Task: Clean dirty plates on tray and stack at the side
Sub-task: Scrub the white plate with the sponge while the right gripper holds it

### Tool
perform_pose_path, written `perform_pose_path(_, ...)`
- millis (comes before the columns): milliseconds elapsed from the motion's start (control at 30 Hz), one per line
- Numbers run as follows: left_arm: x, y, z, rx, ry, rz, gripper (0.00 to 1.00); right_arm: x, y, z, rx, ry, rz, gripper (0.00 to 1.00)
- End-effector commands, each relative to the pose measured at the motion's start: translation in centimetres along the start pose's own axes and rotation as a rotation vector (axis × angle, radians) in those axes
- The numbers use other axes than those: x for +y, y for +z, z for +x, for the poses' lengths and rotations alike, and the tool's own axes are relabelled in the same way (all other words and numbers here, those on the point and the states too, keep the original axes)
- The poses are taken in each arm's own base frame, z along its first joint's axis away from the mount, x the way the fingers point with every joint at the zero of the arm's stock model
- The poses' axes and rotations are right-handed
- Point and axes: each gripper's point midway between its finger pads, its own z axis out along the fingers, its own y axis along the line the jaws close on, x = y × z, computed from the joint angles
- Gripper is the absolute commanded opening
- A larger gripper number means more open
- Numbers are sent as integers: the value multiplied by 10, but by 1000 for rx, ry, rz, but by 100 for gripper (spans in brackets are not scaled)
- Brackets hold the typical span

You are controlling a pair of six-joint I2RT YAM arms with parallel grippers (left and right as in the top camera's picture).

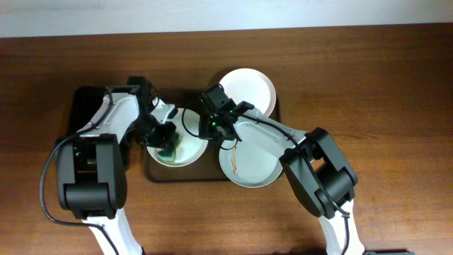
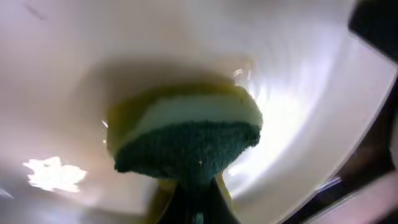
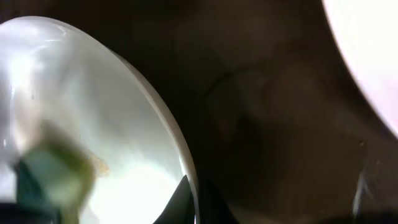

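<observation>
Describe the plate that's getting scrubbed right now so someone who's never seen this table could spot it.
Find the dark brown tray in the middle of the wooden table. Of the plates on it, take the leftmost plate, nearest the left arm. Only it has a green-and-yellow sponge pressed into it by the left tool, while the right tool grips its rim.

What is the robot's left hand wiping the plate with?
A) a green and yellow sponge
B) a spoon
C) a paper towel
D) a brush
A: the left gripper holds a sponge, with a dark green scrub face and a yellow body, against the plate.
</observation>
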Motion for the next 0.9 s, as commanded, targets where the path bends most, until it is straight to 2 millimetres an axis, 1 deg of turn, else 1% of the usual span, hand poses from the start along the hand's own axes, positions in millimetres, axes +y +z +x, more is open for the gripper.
perform_pose_path(0, -3, 7, 23, 95, -43, 15, 1, -6, 8, 2, 16, 21, 6, 4)
perform_pose_path(33, 7, 7, 15, 65, -60, -42, 1, -6, 8, 2, 16, 21, 6, 4)
perform_pose_path(100, 34, 4, -14, -57, -117, -182, 1, -6, 8, 2, 16, 21, 6, 4)
perform_pose_path(133, 47, -1, -39, -160, -144, -246, 1, -6, 8, 2, 16, 21, 6, 4)
perform_pose_path(167, 50, -5, -58, -240, -130, -255, 1, -6, 8, 2, 16, 21, 6, 4)
perform_pose_path(200, 52, -10, -73, -303, -116, -264, 1, -7, 8, 2, 16, 21, 7, 4)
perform_pose_path(233, 53, -14, -86, -356, -102, -270, 1, -7, 8, 2, 16, 21, 7, 4)
perform_pose_path(267, 54, -17, -93, -389, -94, -274, 1, -7, 8, 2, 16, 17, 7, 4)
perform_pose_path(300, 54, -24, -108, -452, -77, -281, 1, -7, 8, 2, 16, 17, 7, 4)
perform_pose_path(333, 49, -27, -118, -493, -55, -275, 1, -7, 8, 2, 16, 17, 7, 4)
perform_pose_path(367, 36, -24, -121, -495, -29, -235, 1, -7, 8, 2, 16, 17, 7, 4)
perform_pose_path(433, -23, -11, -122, -475, 79, -8, 1, -7, 8, 2, 16, 17, 7, 4)
perform_pose_path(467, -45, -7, -121, -465, 119, 57, 1, -7, 8, 2, 16, 17, 8, 4)
perform_pose_path(533, -46, -4, -122, -463, 126, 20, 1, -7, 8, 2, 16, 17, 7, 4)
perform_pose_path(567, -38, -4, -121, -459, 114, -20, 1, -7, 8, 2, 16, 17, 7, 4)
perform_pose_path(600, -19, -1, -112, -418, 53, -117, 1, -7, 8, 2, 16, 17, 7, 4)
perform_pose_path(633, 0, 2, -97, -359, -16, -216, 1, -7, 8, 2, 16, 14, 7, 4)
perform_pose_path(700, 26, 4, -62, -223, -94, -366, 1, -7, 8, 2, 16, 14, 7, 4)
perform_pose_path(767, 46, -1, -37, -138, -166, -482, 1, -7, 8, 2, 16, 14, 7, 4)
perform_pose_path(800, 52, -2, -28, -106, -182, -496, 1, -7, 8, 2, 16, 14, 7, 4)
perform_pose_path(833, 55, -3, -23, -92, -198, -496, 1, -7, 8, 2, 16, 14, 7, 4)
perform_pose_path(867, 59, -7, -18, -80, -251, -492, 1, -7, 8, 2, 16, 14, 7, 4)
